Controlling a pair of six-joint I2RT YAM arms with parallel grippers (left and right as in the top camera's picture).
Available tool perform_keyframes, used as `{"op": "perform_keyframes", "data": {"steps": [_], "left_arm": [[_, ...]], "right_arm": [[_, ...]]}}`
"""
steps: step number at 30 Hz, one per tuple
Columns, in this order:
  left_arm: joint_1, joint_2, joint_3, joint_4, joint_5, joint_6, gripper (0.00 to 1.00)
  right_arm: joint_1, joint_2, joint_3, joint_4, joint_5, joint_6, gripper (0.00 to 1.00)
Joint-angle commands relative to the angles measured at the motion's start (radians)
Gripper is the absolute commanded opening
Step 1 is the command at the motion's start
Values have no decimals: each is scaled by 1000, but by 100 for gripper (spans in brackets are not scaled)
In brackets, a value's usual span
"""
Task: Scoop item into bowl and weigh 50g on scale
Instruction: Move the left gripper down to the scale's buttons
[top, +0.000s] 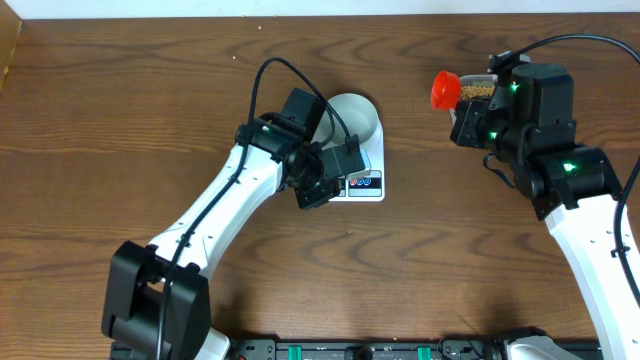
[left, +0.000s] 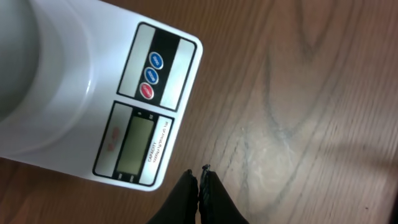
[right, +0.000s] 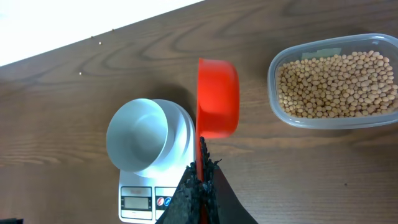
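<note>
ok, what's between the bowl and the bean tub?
The red scoop, gripped by its handle in the right gripper's shut jaws, hangs between the bowl and the tub of beans. The right wrist view shows it.

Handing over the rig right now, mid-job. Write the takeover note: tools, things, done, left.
Left tool: shut, empty, over the table beside the display end of the scale.
Right tool: shut on the handle of the red scoop, between bowl and tub.
Bowl sits empty on the scale; beans are in the clear tub.
Done: bowl on scale, scoop in grip.
Left: scoop beans into the bowl up to 50 g.
</note>
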Motion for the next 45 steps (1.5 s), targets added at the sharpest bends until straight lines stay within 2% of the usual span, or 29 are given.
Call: {"op": "perform_keyframes", "data": {"steps": [1, 11, 19, 33, 45], "left_arm": [[-2, 31, -14, 8, -15, -65, 7], [-48, 150, -14, 46, -160, -52, 7], [-93, 154, -14, 87, -162, -35, 7], [-94, 164, -14, 225, -169, -35, 7], [-94, 238, -14, 245, -165, -35, 7]], "right_arm": [[-6, 0, 25, -1, 11, -16, 1], [-6, 0, 25, 18, 11, -16, 1], [-6, 0, 25, 22, 12, -20, 1], [-9, 0, 25, 19, 38, -20, 1], [-9, 0, 25, 20, 46, -20, 1]]}}
